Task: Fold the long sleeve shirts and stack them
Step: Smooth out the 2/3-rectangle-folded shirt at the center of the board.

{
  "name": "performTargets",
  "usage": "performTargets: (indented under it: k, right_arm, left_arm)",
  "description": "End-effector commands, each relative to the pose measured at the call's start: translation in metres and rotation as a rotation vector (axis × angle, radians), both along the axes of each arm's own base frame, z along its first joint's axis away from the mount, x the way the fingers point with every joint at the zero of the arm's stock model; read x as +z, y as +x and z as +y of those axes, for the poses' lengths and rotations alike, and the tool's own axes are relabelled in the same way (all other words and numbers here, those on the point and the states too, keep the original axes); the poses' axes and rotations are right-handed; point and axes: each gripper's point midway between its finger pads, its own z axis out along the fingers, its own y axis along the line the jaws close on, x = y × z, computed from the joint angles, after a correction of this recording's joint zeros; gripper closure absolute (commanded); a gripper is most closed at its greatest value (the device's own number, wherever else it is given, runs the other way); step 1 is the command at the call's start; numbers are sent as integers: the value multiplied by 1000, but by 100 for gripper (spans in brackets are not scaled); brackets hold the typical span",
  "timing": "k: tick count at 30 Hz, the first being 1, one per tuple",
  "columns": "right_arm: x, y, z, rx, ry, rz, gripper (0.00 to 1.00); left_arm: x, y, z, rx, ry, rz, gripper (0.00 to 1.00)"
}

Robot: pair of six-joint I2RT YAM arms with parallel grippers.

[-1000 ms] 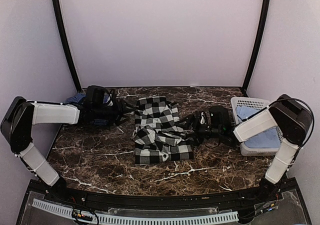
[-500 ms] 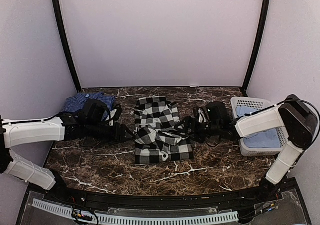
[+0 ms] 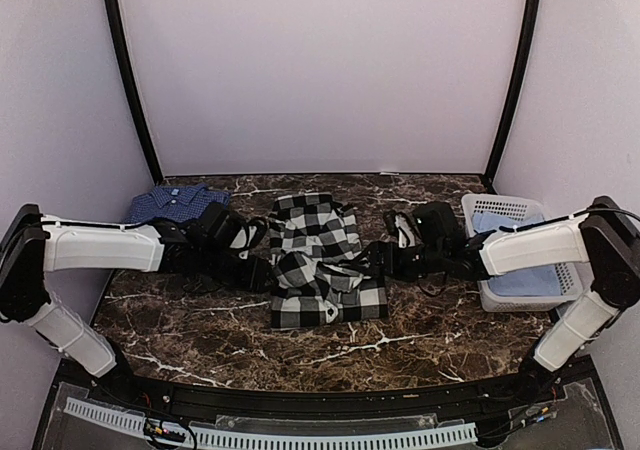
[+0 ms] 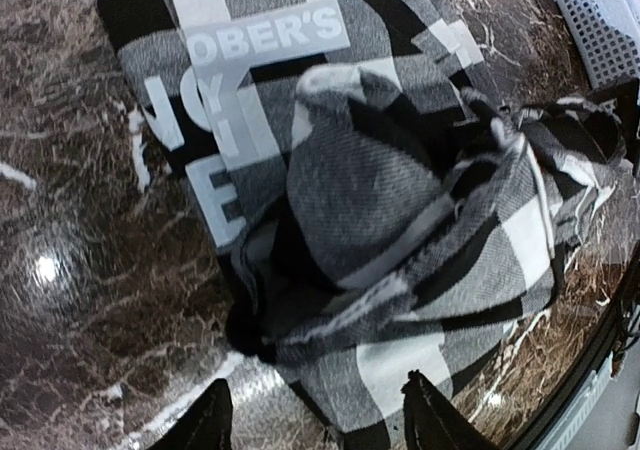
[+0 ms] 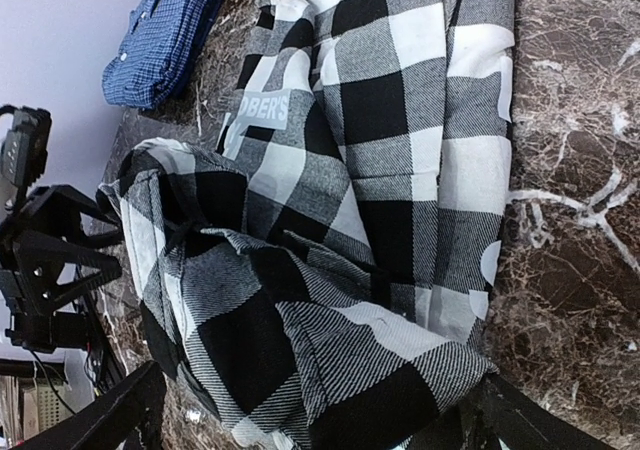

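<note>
- Surface [image 3: 200,340]: dark marble with white veins.
- Checked shirt [image 3: 320,270]: black-and-white, mid-surface, partly folded, its near half bunched. A printed label shows on it in both wrist views.
- Basket [image 3: 500,210]: white, slotted, at the right edge, with pale blue cloth inside.
- Blue shirt [image 3: 165,205]: folded, in the far left corner, well apart from the checked one.
- Left jaws: apart, low at the checked shirt's left edge.
- Right jaws: wide apart, at its right edge, cloth lying between the fingers, not clamped.
</note>
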Motion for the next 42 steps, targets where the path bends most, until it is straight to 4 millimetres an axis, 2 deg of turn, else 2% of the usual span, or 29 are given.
performTargets:
  k: [1,5,7,9,11,13,17,21,26,33,38,42]
  right_arm:
    - [4,2,4,34,-30,-42,1]
    - [-2,4,6,35,-40,-20,1]
    - [-4,7,9,36,-43,-13,1]
    - [-5,11,14,44,-46,-9,1]
    - [-5,15,18,46,-44,-7,1]
    - [-7,22,22,37,-53,-2,1]
    - [-15,39,21,-20,-77,32,1]
    - [-13,51,23,-36,3,81,1]
    - [-4,55,25,-16,67,114,1]
    - [1,43,13,-4,80,86,1]
    - [2,32,4,3,67,63,1]
    - [12,26,-4,11,49,7,2]
  left_arm:
    - [14,25,-8,-16,51,-98,44]
    - [17,42,-17,-18,70,-137,49]
    - [18,49,-22,-24,72,-146,59]
    - [21,55,-27,-29,72,-158,75]
    - [25,62,-31,-28,77,-178,84]
    - [36,70,-33,-23,79,-210,90]
    - [44,86,-31,0,121,-266,98]
    - [43,99,-33,10,140,-281,100]
    - [33,107,-34,-2,151,-259,100]
    - [9,101,-29,2,190,-195,100]
    - [7,97,-27,5,183,-184,100]
    - [7,95,-27,2,178,-183,100]
